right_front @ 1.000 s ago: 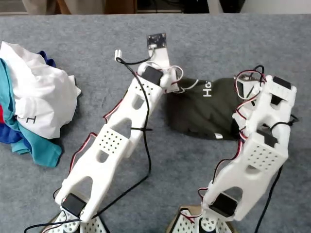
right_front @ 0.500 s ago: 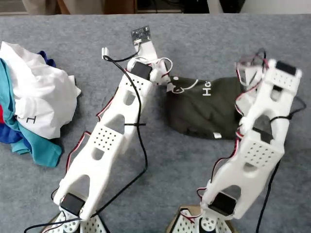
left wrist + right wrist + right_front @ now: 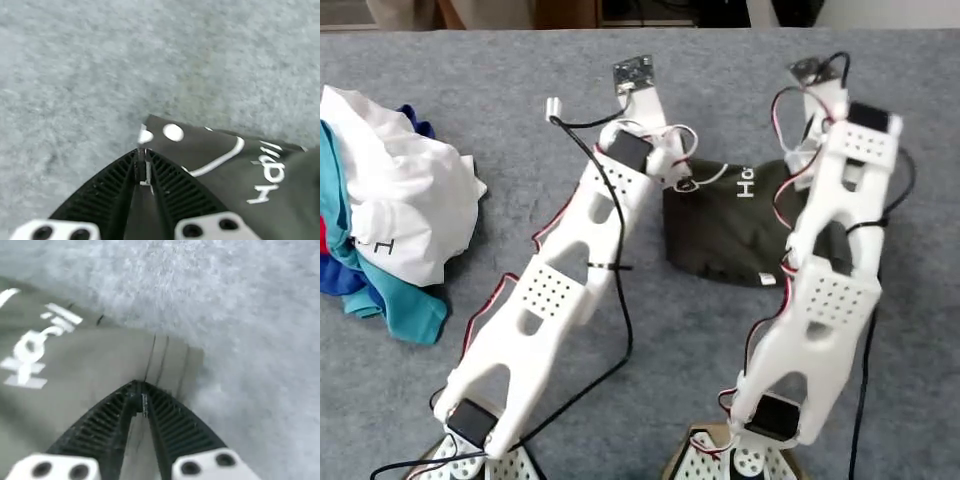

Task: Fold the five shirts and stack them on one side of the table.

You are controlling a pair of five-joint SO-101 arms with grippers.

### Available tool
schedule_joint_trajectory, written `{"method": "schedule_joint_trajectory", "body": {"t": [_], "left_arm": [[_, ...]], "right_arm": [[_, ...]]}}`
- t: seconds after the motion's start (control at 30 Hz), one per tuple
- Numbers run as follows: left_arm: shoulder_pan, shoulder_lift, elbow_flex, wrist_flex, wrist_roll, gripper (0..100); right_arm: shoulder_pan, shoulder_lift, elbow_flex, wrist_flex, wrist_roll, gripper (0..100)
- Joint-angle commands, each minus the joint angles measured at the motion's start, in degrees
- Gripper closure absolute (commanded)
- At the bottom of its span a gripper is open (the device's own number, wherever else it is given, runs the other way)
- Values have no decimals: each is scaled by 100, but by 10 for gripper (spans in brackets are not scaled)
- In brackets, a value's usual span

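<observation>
A dark olive shirt (image 3: 730,235) with white print lies folded on the grey table between my two arms. My left gripper (image 3: 675,178) is at the shirt's far-left corner, and the left wrist view shows that gripper (image 3: 142,159) shut, pinching the edge of the shirt (image 3: 210,150). My right gripper (image 3: 808,158) is at the shirt's far right corner. In the right wrist view it (image 3: 143,392) is shut on the fabric of the shirt (image 3: 75,370), close to its hem.
A loose pile of shirts (image 3: 390,220), white on top with teal, blue and red beneath, sits at the table's left edge. Grey carpet-like table surface (image 3: 500,80) lies bare behind and between. Both arm bases stand at the front edge.
My right arm has swung toward the far side of the table along the shirt's right edge. The left gripper shifted slightly left, then back to the shirt's corner.
</observation>
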Motion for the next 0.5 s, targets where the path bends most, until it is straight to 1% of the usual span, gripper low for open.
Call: {"method": "schedule_joint_trajectory", "body": {"t": [0.0,0.13,0.2,0.3,0.47], "left_arm": [[220,-4,-105,-246,290,979],[18,365,308,-1134,325,978],[-158,462,466,-1451,589,978],[-316,462,492,-1468,932,978],[-316,462,492,-1477,932,978]], "right_arm": [[22,435,-321,-431,-264,995],[154,681,-752,-360,-633,995],[198,760,-884,-316,-712,995],[251,804,-954,-167,-686,995],[426,822,-1341,369,-659,995]]}}
